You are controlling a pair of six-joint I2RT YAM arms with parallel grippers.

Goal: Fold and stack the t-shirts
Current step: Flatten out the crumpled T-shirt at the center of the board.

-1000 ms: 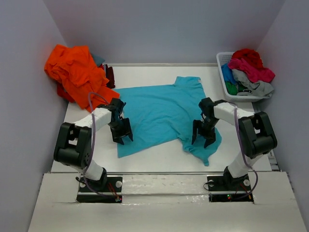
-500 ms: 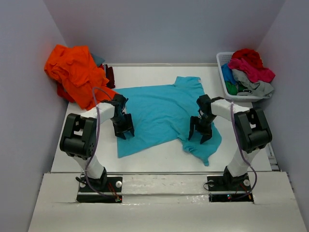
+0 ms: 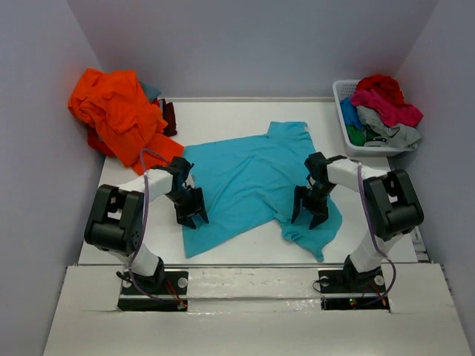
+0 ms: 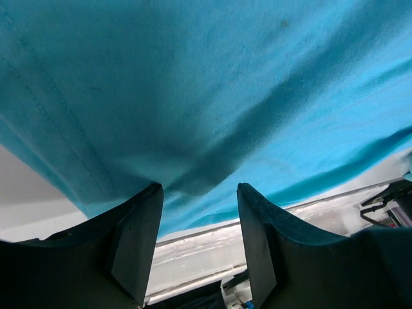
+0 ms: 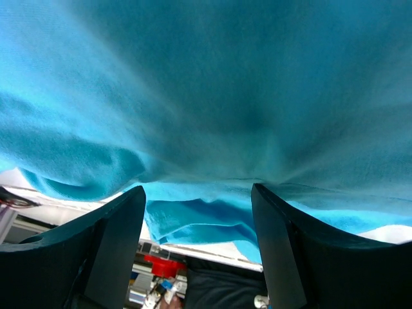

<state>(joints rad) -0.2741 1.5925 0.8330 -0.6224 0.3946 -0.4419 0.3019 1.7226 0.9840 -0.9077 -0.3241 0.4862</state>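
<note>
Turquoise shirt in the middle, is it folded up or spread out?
Spread out. The turquoise t-shirt lies open and mostly flat on the table. Only its near right corner is rumpled, and no neat fold shows.

**Middle Open, Far Corners Blocked**

The turquoise t-shirt point(image 3: 249, 174) lies flat over the middle of the counter point(image 3: 237, 111), so nothing tall stands there. The left gripper point(image 3: 192, 217) and the right gripper point(image 3: 308, 219), both with jaws apart, sit low on its two side edges, and between them the way is free. The heap of orange t-shirts point(image 3: 115, 111) fills the far left corner against the wall point(image 3: 44, 148). The white basket point(image 3: 338, 93), filled above its rim, blocks the far right corner. Bare strips run along the far edge, between heap and basket, and along the near edge.
</note>
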